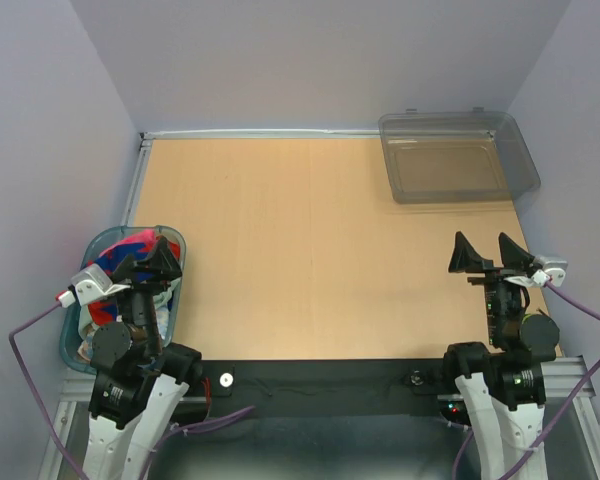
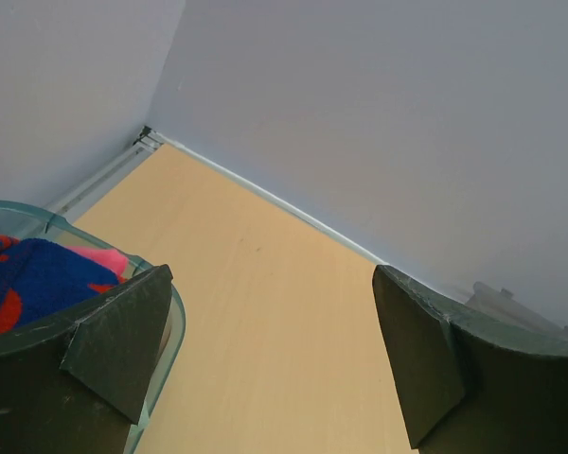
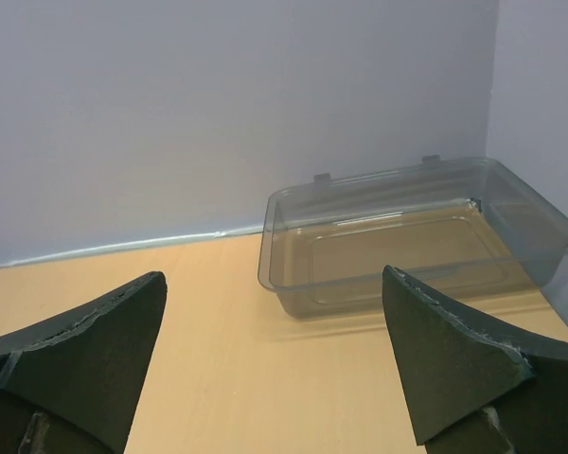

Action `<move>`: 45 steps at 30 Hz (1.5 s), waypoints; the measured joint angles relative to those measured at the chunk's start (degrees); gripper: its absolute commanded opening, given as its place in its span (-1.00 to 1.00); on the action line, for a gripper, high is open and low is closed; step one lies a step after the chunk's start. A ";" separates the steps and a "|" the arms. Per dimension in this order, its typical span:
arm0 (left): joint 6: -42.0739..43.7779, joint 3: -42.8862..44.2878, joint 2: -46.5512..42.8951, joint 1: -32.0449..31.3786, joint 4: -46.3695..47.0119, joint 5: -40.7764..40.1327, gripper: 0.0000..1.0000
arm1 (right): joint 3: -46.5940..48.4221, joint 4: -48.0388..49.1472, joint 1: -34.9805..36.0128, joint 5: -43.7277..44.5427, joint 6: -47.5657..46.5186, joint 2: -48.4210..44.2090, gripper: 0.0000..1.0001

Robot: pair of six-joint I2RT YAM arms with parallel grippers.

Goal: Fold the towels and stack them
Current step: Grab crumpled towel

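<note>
- While heaped in a blue-rimmed tub at the tabletop's near left edge, the towels sit bunched.
- Left pincer hangs over the tub's right rim, jaws wide, empty.
- Right pincer hovers near the right edge, likewise wide, empty.
- Clear bin sits in the far right corner, well apart.

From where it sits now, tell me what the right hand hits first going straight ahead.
Can't be told for sure; the way ahead of the open right hand starts out across bare table. Depth and its tilt are unclear, so whether it would meet the bin, the table or the back wall first stays open.
</note>
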 measured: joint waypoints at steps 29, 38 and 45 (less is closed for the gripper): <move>-9.31 30.64 54.16 2.56 -29.70 -5.57 0.90 | 0.00 -0.07 10.43 3.54 0.28 0.00 1.00; -8.83 30.45 64.76 12.09 -32.17 -4.20 0.74 | 0.00 -0.11 18.12 6.19 0.66 0.00 1.00; -8.85 30.36 68.91 14.69 -32.50 -5.18 0.62 | 0.00 -0.55 20.06 8.09 0.96 0.00 1.00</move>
